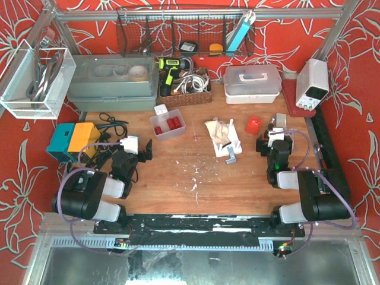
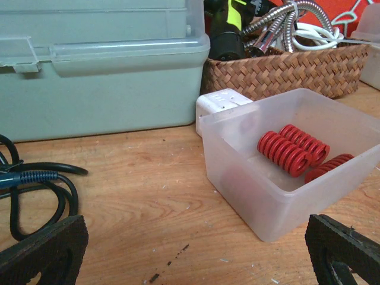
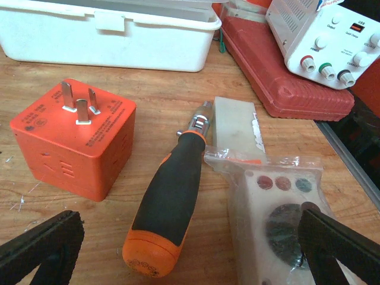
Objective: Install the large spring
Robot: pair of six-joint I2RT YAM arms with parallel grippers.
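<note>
Red springs (image 2: 291,151) lie in a clear plastic tub (image 2: 261,190), also seen from above (image 1: 167,125). A white fixture with a small metal bracket (image 1: 224,140) sits mid-table. My left gripper (image 2: 196,261) is open and empty, its fingers (image 2: 41,252) wide apart on the near left of the tub; from above it sits left of centre (image 1: 139,151). My right gripper (image 3: 190,255) is open and empty over a screwdriver (image 3: 172,202) with a black and orange handle; from above it is at the right (image 1: 274,142).
An orange plug adapter (image 3: 74,145), a bagged white part (image 3: 279,219), a red case (image 3: 285,71) and a white power supply (image 3: 326,35) lie near the right gripper. A green toolbox (image 2: 95,65), wicker basket (image 2: 285,68) and black cable (image 2: 35,184) surround the left.
</note>
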